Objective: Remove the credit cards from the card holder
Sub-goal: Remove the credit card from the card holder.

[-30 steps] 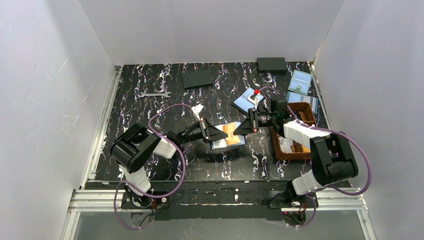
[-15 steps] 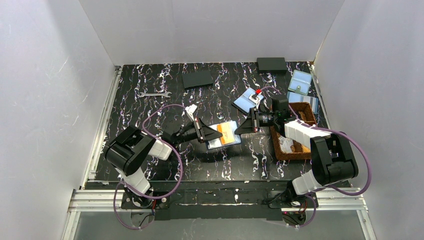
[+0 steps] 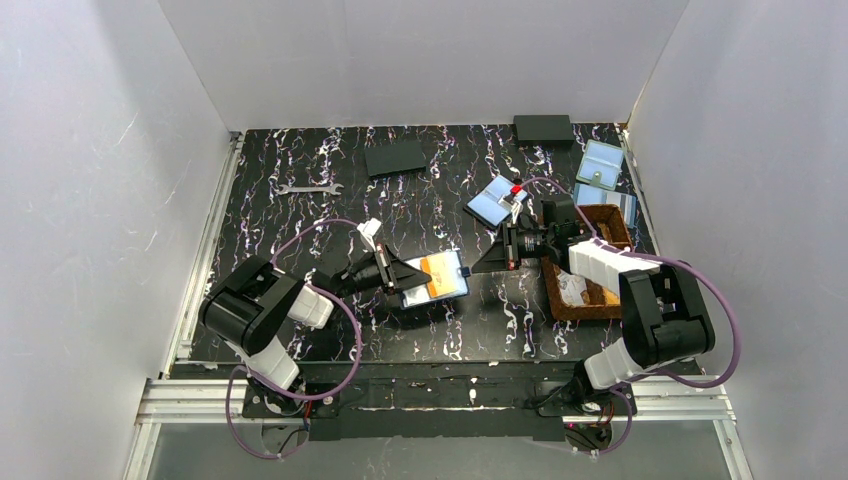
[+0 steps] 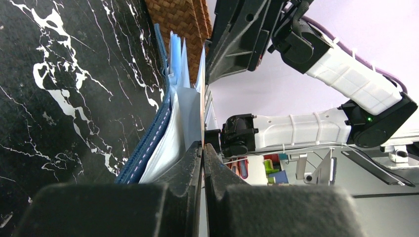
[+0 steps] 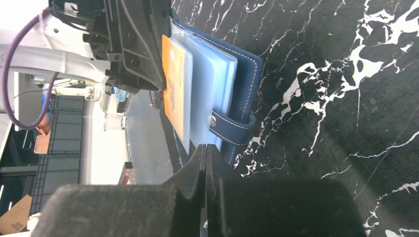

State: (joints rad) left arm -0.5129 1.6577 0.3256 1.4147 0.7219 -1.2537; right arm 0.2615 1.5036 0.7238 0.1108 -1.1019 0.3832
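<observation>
The navy-blue card holder point(image 3: 447, 289) lies open at mid-table, light blue pockets up, with the orange-tan credit card point(image 3: 431, 270) sticking out of its left side. My left gripper point(image 3: 404, 275) is shut on that card's edge; in the left wrist view its fingertips point(image 4: 202, 146) pinch the thin card beside the holder point(image 4: 148, 143). My right gripper point(image 3: 479, 264) is shut and empty, just right of the holder. The right wrist view shows its tips point(image 5: 206, 148) beside the snap tab point(image 5: 232, 129), the orange card point(image 5: 175, 89) and the pockets point(image 5: 213, 81). The dark card is hidden.
A brown woven tray point(image 3: 592, 270) stands under the right arm. Pale blue pouches lie at the back right point(image 3: 601, 162) and mid-back point(image 3: 495, 203). Two black pads point(image 3: 396, 158) point(image 3: 543, 128) and a wrench point(image 3: 310, 188) lie toward the back.
My left gripper has pulled back to the left, and the orange card and card holder have slid left with it, away from the right gripper's tips. The right gripper has stayed almost still.
</observation>
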